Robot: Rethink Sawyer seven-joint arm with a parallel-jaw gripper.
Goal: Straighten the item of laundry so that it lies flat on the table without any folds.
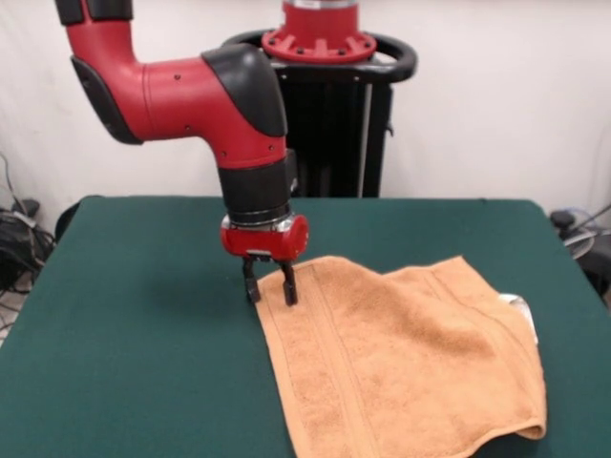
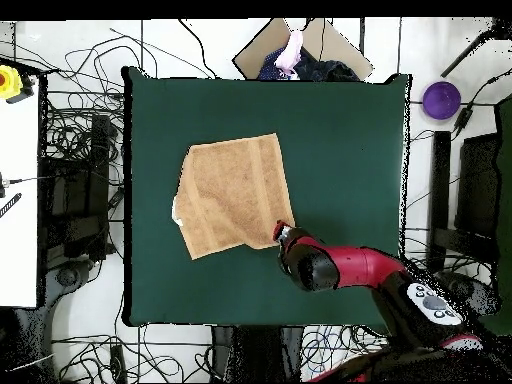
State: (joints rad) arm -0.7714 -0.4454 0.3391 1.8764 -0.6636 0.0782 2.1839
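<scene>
Towel (image 1: 401, 363): mostly spread on table (image 1: 143, 315); one side appears doubled under, tag showing. Gripper (image 1: 270, 286): open, straddling a towel corner. Flattening unfinished.

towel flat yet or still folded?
Still folded: the towel has its right side doubled over, edges layered, white tag peeking out. Gripper at its corner.

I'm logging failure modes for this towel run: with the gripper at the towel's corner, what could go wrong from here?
1. The gripper straddles only the very corner of the towel, so a pull might slip off the cloth.
2. The towel's right side in the front view looks doubled over near the white tag; dragging the opposite corner may slide the whole towel without opening that fold.
3. The fingers sit low to the table and could scrape it.
</scene>
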